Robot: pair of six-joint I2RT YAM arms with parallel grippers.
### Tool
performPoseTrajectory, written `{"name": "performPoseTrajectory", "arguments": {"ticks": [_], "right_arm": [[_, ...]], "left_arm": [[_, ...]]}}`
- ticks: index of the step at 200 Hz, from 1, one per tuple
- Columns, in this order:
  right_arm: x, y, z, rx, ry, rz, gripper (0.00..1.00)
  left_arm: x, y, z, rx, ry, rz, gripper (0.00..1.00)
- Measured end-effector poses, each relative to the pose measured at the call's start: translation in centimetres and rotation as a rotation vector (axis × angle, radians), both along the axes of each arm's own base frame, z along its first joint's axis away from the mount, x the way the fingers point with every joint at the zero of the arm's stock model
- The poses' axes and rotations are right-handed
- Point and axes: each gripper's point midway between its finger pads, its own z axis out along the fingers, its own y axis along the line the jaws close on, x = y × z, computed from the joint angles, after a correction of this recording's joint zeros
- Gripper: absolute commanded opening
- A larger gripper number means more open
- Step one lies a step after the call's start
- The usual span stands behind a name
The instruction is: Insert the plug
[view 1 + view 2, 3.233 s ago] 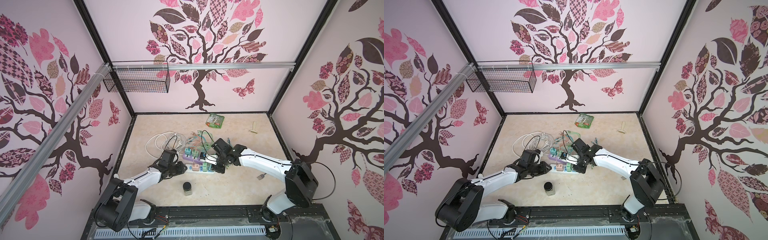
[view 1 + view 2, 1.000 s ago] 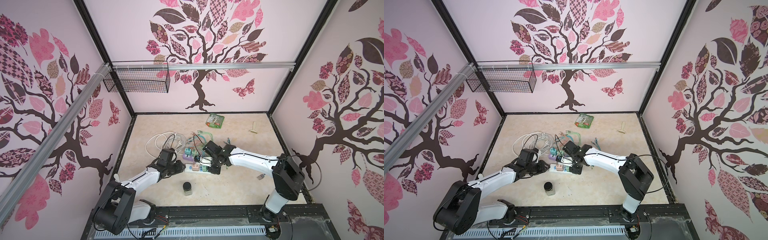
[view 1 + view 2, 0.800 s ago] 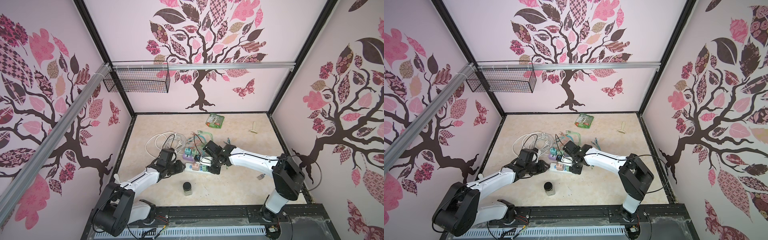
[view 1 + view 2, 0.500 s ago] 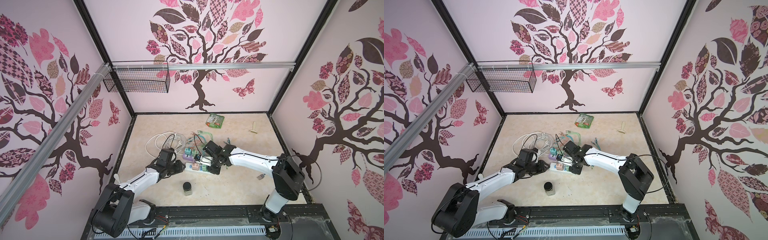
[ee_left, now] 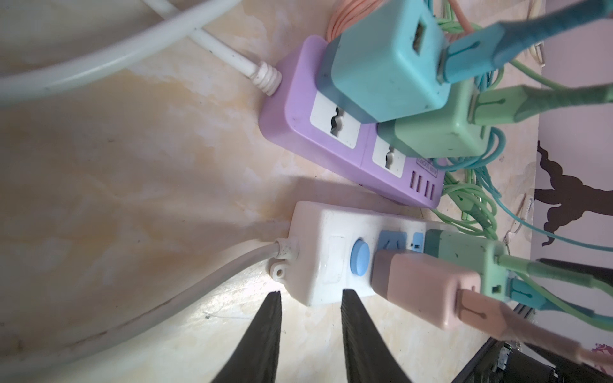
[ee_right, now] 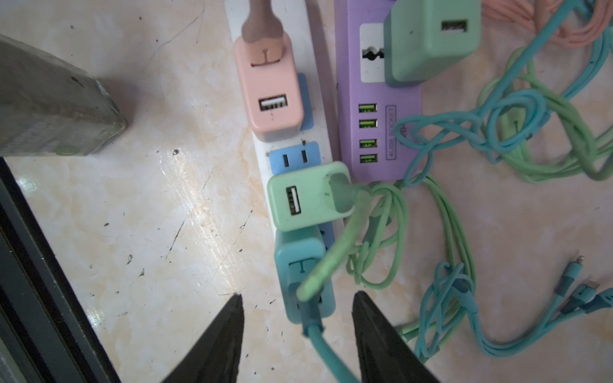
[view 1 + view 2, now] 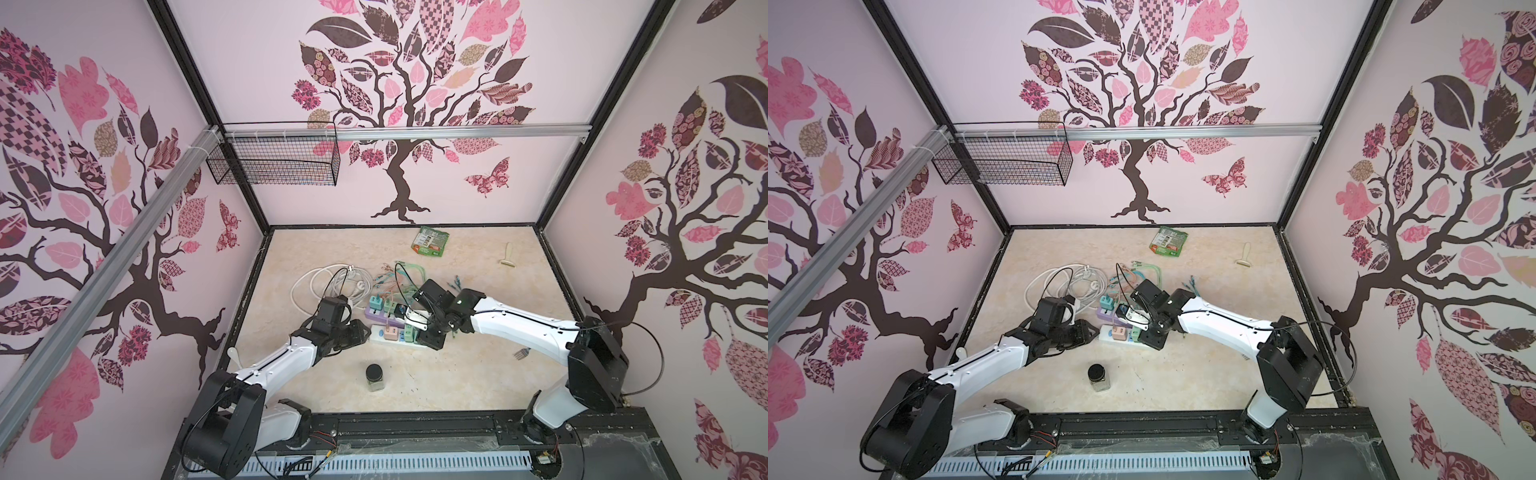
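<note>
Reading "4USB SOCKET", label (image 6: 391, 132) on purple strip (image 6: 348, 132) beside white power strip (image 6: 321, 83)

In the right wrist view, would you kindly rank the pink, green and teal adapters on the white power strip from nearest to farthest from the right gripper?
1. Teal adapter, at the white power strip's end, its tip between the right gripper's open fingers.
2. Green adapter, next along the strip, right beside the teal one.
3. Pink adapter, beyond an empty blue socket, farthest.
</note>
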Motion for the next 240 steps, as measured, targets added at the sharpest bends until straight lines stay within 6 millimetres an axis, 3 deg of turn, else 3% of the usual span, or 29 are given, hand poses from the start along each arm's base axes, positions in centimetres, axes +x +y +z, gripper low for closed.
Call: {"name": "performPoseTrajectory", "arguments": {"ticks": [31,101,140,161,240], "right_arm": [[-0.7,-0.5,0.3,0.008,0.023,-0.023,0.67],[-3.2,-1.1,0.7,0.027,0.131,-0.029,0.72],[-5.1,-1.3,-0.2,0.038,0.217,-0.011,0.73],[-5.7,-0.9,0.0,0.06,0.253,0.002,0.74],[-8.2,0.7,1.0,0.166,0.391,0.052,0.75]], "left_arm": [[-0.1,0.3,0.2,0.002,0.0,0.005,0.43],[0.9,0.7,2.1,-0.006,-0.044,0.026,0.47],[1.0,1.2,2.5,-0.005,-0.05,0.041,0.52],[1.0,1.4,2.8,-0.004,-0.062,0.04,0.56],[1.3,2.0,3.6,-0.005,-0.078,0.059,0.57]]}}
